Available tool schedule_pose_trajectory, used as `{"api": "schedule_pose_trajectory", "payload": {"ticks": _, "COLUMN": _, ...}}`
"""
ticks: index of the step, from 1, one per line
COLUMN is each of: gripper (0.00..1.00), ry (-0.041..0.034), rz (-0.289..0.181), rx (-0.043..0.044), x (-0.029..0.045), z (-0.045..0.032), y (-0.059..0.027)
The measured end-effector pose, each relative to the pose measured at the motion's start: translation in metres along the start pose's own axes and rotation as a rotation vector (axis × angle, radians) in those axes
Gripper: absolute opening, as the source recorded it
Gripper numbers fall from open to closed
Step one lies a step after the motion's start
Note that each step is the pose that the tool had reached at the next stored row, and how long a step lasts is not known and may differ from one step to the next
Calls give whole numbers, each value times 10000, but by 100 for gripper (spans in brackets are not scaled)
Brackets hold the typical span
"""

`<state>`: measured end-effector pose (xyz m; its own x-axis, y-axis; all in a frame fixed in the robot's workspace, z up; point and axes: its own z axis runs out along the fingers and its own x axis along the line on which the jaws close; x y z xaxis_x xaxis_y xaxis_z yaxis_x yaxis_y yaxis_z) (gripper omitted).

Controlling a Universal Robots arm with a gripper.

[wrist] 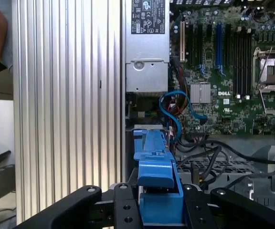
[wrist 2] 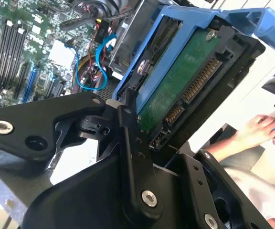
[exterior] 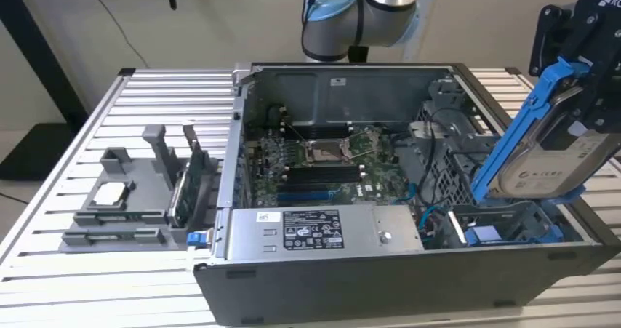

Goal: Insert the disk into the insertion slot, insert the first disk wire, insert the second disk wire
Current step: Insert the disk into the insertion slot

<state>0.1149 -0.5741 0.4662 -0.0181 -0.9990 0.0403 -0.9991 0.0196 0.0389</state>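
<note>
Arm (exterior: 359, 15): hangs above the computer case (exterior: 388, 277), at the exterior view's right.
Tool (wrist: 159, 210): pinching the disk (exterior: 558, 157), held tilted.
Disk: grey, blue-framed, green circuit board (wrist 2: 180, 81) showing.

1. A ribbed metal table (exterior: 58, 270) carries an open computer case (exterior: 388, 288).
2. A grey plastic holder (exterior: 121, 212) sits on the table, just beside the case, on the exterior view's left.
3. Inside the case are a green motherboard (exterior: 369, 150) and a silver labelled power supply (exterior: 321, 230).
4. In the first wrist view, a blue cable (wrist: 175, 112) loops beside the motherboard.
</note>
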Motion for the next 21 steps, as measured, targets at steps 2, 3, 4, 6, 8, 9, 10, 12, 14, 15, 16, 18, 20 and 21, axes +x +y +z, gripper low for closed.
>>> {"api": "schedule_pose_trajectory", "payload": {"ticks": 2, "gripper": 33, "ry": 2, "rz": 1, "rx": 0, "x": -1, "z": 13, "y": 0}}
{"api": "schedule_pose_trajectory", "payload": {"ticks": 3, "gripper": 33, "ry": 3, "rz": 0, "rx": 0, "x": -1, "z": 25, "y": -1}}
{"api": "schedule_pose_trajectory", "payload": {"ticks": 4, "gripper": 33, "ry": 1, "rz": 0, "rx": 0, "x": -2, "z": 45, "y": -2}}
{"api": "schedule_pose_trajectory", "payload": {"ticks": 6, "gripper": 33, "ry": 0, "rz": 0, "rx": 0, "x": -3, "z": 81, "y": -3}}
{"api": "schedule_pose_trajectory", "payload": {"ticks": 8, "gripper": 33, "ry": -3, "rz": 1, "rx": 0, "x": -5, "z": 119, "y": -6}}
{"api": "schedule_pose_trajectory", "payload": {"ticks": 9, "gripper": 33, "ry": -3, "rz": 1, "rx": 0, "x": -5, "z": 136, "y": -8}}
{"api": "schedule_pose_trajectory", "payload": {"ticks": 10, "gripper": 33, "ry": -2, "rz": 0, "rx": 0, "x": -5, "z": 153, "y": -12}}
{"api": "schedule_pose_trajectory", "payload": {"ticks": 12, "gripper": 33, "ry": -2, "rz": -1, "rx": -1, "x": -6, "z": 179, "y": -25}}
{"api": "schedule_pose_trajectory", "payload": {"ticks": 14, "gripper": 33, "ry": 0, "rz": -4, "rx": -1, "x": -7, "z": 196, "y": -38}}
{"api": "schedule_pose_trajectory", "payload": {"ticks": 15, "gripper": 33, "ry": -1, "rz": -6, "rx": -1, "x": -8, "z": 208, "y": -43}}
{"api": "schedule_pose_trajectory", "payload": {"ticks": 16, "gripper": 33, "ry": -1, "rz": -5, "rx": -1, "x": -8, "z": 221, "y": -45}}
{"api": "schedule_pose_trajectory", "payload": {"ticks": 18, "gripper": 33, "ry": -6, "rz": -6, "rx": -1, "x": -9, "z": 251, "y": -52}}
{"api": "schedule_pose_trajectory", "payload": {"ticks": 20, "gripper": 33, "ry": -24, "rz": -7, "rx": -1, "x": -11, "z": 276, "y": -55}}
{"api": "schedule_pose_trajectory", "payload": {"ticks": 21, "gripper": 33, "ry": -40, "rz": -7, "rx": -2, "x": -11, "z": 287, "y": -56}}
